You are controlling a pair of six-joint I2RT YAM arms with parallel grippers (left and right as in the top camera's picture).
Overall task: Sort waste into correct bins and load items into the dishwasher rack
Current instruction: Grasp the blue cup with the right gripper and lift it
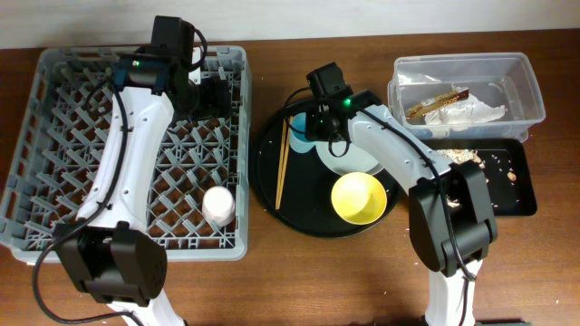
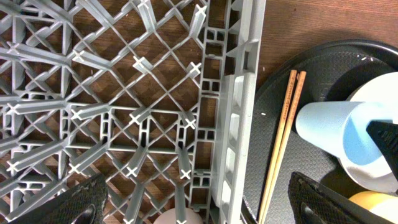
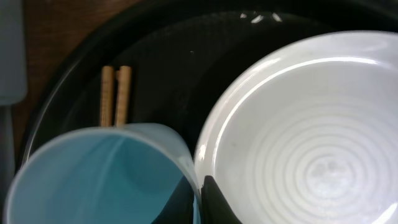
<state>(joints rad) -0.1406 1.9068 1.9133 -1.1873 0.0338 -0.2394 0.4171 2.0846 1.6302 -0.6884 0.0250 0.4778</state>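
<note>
The grey dishwasher rack (image 1: 54, 136) fills the left of the table and holds only the pink cup (image 1: 218, 206), upside down near its front right corner. Above the rack's far right edge hangs the left gripper (image 1: 213, 95), its fingers (image 2: 74, 202) spread wide and empty. The round black tray (image 1: 272, 195) sits just right of the rack and carries the remaining tableware. Right of it, the clear tub (image 1: 535, 91) holds the napkins and brown wrapper (image 1: 444, 101). In front of the tub, the shallow black tray (image 1: 521, 199) holds the food scraps (image 1: 467, 156), so the waste looks sorted. On the round tray, the grey-white plate (image 3: 305, 124) lies at the right, the yellow bowl (image 1: 359, 197) in front of it and the chopsticks (image 1: 283, 163) along the left. The light-blue cup (image 3: 93, 174) touches the plate's far left edge. The right gripper (image 3: 199, 199) appears pinched onto its rim, one finger (image 3: 214, 202) outside the wall. The step in hand is probably loading this cup. The next move would lift it clear of the plate and pass it to the left gripper. The table (image 1: 272, 290) is dark brown wood, with a pale wall (image 1: 362, 14) behind.
</note>
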